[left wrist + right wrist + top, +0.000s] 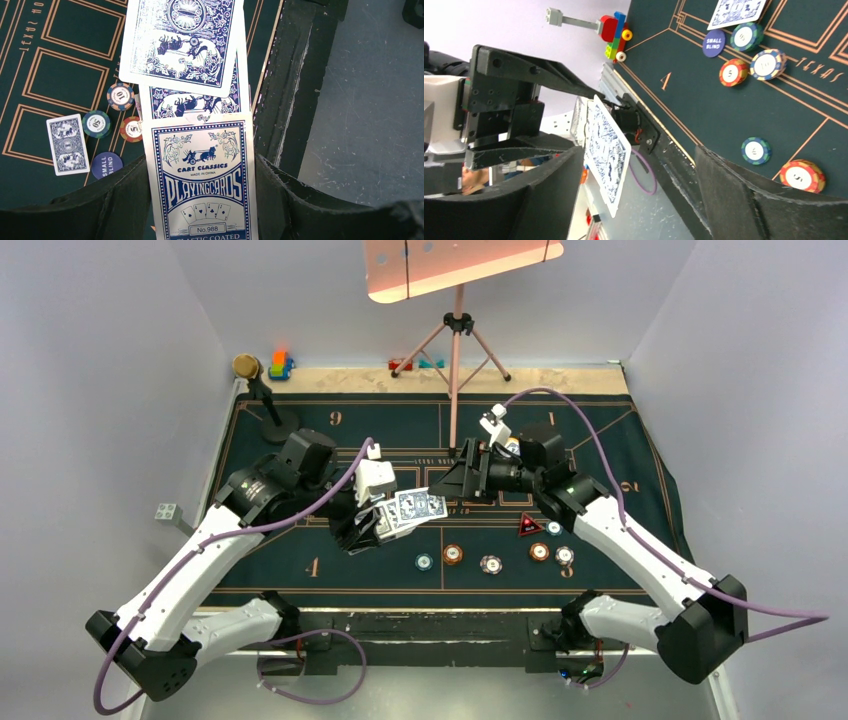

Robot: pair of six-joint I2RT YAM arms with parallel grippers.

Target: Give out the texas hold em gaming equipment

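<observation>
My left gripper [365, 530] [200, 165] is shut on a blue-and-white playing card box [200, 180], held above the felt. Blue-backed cards [412, 506] [180, 45] stick out of its end. My right gripper [447, 483] [639, 152] is open around the tip of the top card [606, 150], which lies close to its left finger. On the felt lie a teal chip [424, 562], an orange chip [453, 554], a pinkish-white chip [490, 564], the red-black triangular marker [529, 526], more chips [539, 551], a single card [67, 144] and a dark blue "small blind" disc [106, 165].
The gold-topped black stand [262, 395] is at the back left of the green felt mat [300, 570]. A pink tripod [458, 340] stands at the back centre. Toy blocks [281, 364] [616, 32] sit off the mat. A black rail [430, 625] runs along the near edge.
</observation>
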